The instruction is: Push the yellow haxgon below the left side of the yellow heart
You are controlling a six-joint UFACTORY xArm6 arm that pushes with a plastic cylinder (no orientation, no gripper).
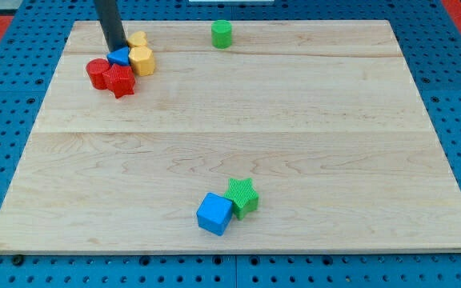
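Observation:
The yellow hexagon (142,60) sits near the view's top left. The yellow heart (138,38) is just above it, partly hidden by my rod. My tip (117,49) rests at the left of both yellow blocks, touching a small blue block (119,57) that lies against the hexagon's left side. A red round block (98,73) and a red star (121,80) sit just below and left of the tip.
A green cylinder (221,34) stands at the view's top centre. A blue cube (214,213) and a green star (242,196) touch each other near the view's bottom centre. The wooden board (294,120) lies on a blue pegboard.

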